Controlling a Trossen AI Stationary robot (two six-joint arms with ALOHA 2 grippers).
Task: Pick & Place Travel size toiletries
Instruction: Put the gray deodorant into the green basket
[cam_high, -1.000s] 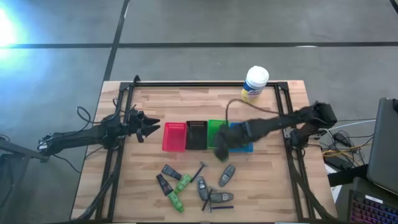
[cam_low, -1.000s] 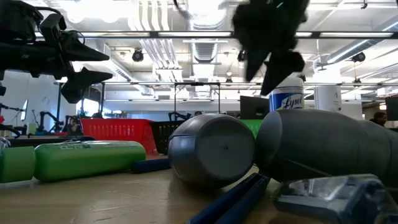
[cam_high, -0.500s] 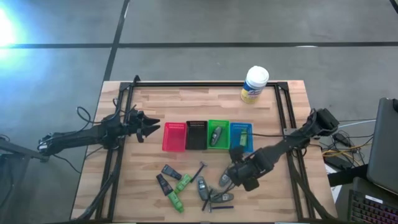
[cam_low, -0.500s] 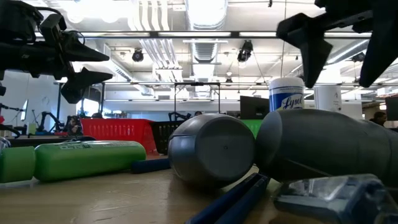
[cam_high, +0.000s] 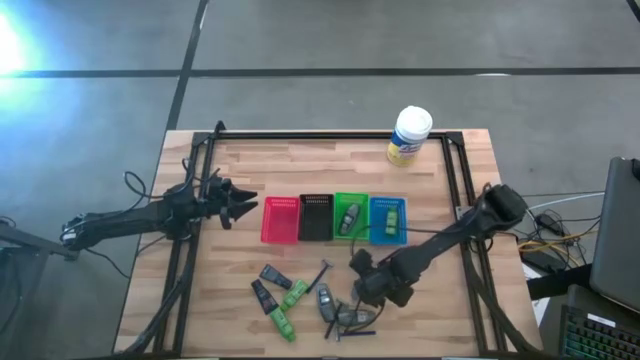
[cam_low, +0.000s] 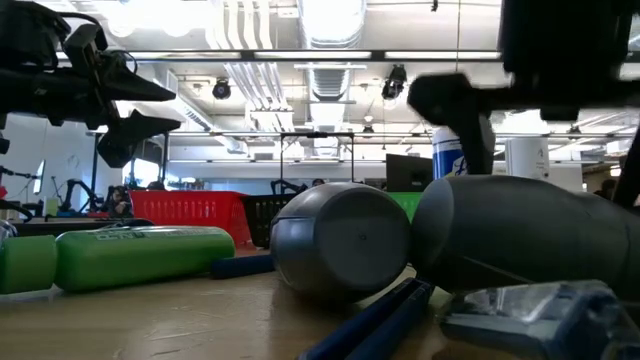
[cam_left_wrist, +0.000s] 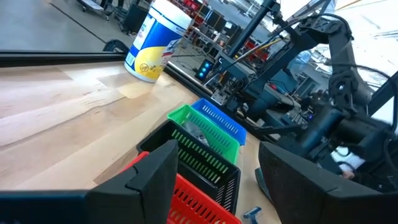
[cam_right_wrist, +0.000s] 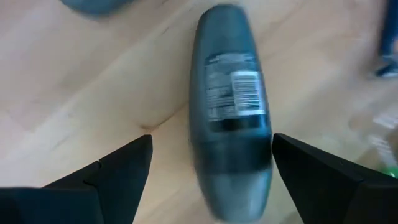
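Right gripper (cam_high: 366, 283) hangs low over the table (cam_high: 240, 160) near the middle of its front edge, fingers spread wide with a grey oval bottle (cam_right_wrist: 231, 106) lying flat on the wood between them, label and barcode facing up; the right wrist view shows a gap on either side of the bottle, so neither finger (cam_right_wrist: 118, 171) touches it. Around this spot, towards the front edge, lies the scatter of loose toiletries: green tubes (cam_high: 287, 307), dark tubes (cam_high: 268, 284), another grey bottle (cam_high: 324, 301) and a thin black stick (cam_high: 320, 275). Behind the gripper, across the middle of the table, stands a row of four small bins, the red bin (cam_high: 281, 219), black bin (cam_high: 316, 217), green bin (cam_high: 350, 217) and blue bin (cam_high: 388, 219); the green one holds a grey bottle and the blue one a green item. A white-and-yellow canister (cam_high: 409, 136) stands at the back edge towards the right corner. Left gripper (cam_high: 240, 204) waits above the table's left side, just beside the red bin, its fingers parted and holding nothing
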